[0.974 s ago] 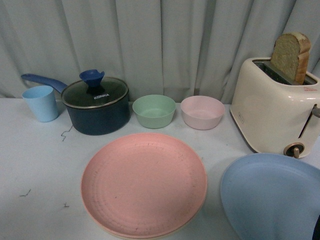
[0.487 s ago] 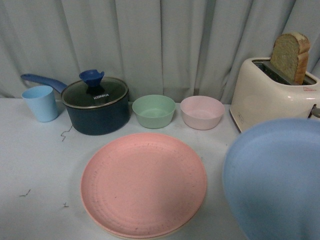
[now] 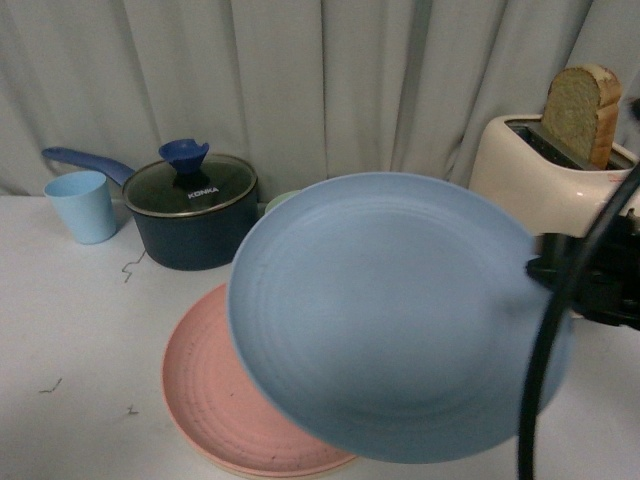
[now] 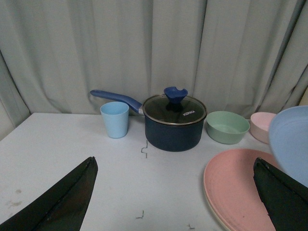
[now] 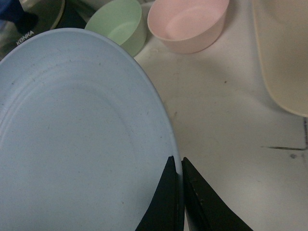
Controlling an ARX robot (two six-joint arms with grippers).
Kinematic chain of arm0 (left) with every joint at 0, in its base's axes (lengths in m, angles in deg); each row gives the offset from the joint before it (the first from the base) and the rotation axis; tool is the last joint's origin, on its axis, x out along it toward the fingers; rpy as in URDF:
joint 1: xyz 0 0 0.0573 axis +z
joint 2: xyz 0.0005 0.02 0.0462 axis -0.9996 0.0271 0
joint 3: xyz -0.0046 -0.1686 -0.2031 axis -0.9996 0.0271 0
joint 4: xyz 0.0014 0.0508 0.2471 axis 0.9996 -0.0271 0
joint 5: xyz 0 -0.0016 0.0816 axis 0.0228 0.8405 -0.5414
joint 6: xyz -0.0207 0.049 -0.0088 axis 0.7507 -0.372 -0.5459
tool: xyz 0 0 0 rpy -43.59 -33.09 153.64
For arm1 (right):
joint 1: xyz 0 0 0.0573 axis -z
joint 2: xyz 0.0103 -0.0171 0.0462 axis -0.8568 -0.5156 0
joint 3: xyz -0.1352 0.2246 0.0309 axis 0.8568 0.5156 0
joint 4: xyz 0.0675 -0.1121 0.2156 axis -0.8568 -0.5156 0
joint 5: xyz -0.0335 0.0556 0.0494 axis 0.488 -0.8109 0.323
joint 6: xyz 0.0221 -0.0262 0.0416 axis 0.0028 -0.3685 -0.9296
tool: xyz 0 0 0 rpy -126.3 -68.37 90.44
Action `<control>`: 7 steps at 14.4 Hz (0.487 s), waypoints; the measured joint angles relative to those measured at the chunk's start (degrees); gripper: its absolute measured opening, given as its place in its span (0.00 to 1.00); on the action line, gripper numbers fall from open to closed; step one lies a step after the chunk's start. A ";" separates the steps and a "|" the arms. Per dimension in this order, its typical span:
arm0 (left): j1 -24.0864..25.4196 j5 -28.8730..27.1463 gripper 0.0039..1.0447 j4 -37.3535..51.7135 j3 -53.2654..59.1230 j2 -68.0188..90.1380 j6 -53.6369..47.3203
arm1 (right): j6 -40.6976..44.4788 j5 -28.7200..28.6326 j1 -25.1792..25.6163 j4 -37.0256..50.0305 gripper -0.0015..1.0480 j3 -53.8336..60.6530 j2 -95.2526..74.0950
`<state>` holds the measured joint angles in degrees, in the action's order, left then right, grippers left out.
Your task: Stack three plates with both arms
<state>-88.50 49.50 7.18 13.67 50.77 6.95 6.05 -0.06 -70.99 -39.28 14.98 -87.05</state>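
My right gripper point(image 3: 538, 268) is shut on the right rim of the light blue plate point(image 3: 390, 310), holding it tilted in the air above the pink plate point(image 3: 210, 400). In the right wrist view its fingers point(image 5: 177, 159) pinch the light blue plate's point(image 5: 77, 144) edge. The pink plate rests on the table, and a cream plate's rim point(image 4: 210, 208) shows beneath it. My left gripper point(image 4: 174, 160) stands open over bare table, left of the pink plate point(image 4: 236, 187). The light blue plate point(image 4: 293, 139) enters that view at the right edge.
A dark blue lidded pot point(image 3: 190, 215) and a light blue cup point(image 3: 80, 205) stand at the back left. A cream toaster point(image 3: 530, 170) with bread point(image 3: 580, 110) stands at the back right. A green bowl point(image 5: 120, 24) and a pink bowl point(image 5: 187, 21) sit behind the plates. A curtain closes the back.
The light blue plate has risen from the table at the right and swung left over the pink plate, now hiding both bowls in the front view. The right arm has come into view.
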 joint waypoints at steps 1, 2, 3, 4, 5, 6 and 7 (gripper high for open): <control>0.00 -0.02 0.94 0.00 0.00 0.00 0.00 | -1.97 3.63 -5.07 -1.75 0.02 -6.49 -8.92; 0.00 0.00 0.94 0.00 0.00 0.00 0.00 | -2.56 4.37 -5.97 -2.89 0.02 -8.09 -10.73; 0.00 -0.02 0.94 0.02 0.00 0.00 0.00 | -2.62 4.46 -6.51 -3.63 0.02 -9.22 -12.02; 0.00 0.00 0.94 0.00 0.00 0.00 0.00 | -2.78 4.76 -7.04 -4.28 0.02 -10.23 -13.03; 0.00 -0.02 0.94 0.00 0.00 0.00 0.00 | -2.82 5.60 -7.63 -5.60 0.02 -11.45 -13.86; 0.00 -0.02 0.94 0.00 0.00 0.00 0.00 | -2.82 6.45 -8.26 -6.05 0.02 -12.24 -14.38; 0.00 0.00 0.94 0.00 0.00 0.00 0.00 | -2.84 6.47 -8.31 -6.80 0.02 -13.16 -14.99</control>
<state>-88.50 49.50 7.18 13.67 50.77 6.95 3.21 6.41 -79.30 -46.07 1.82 -102.05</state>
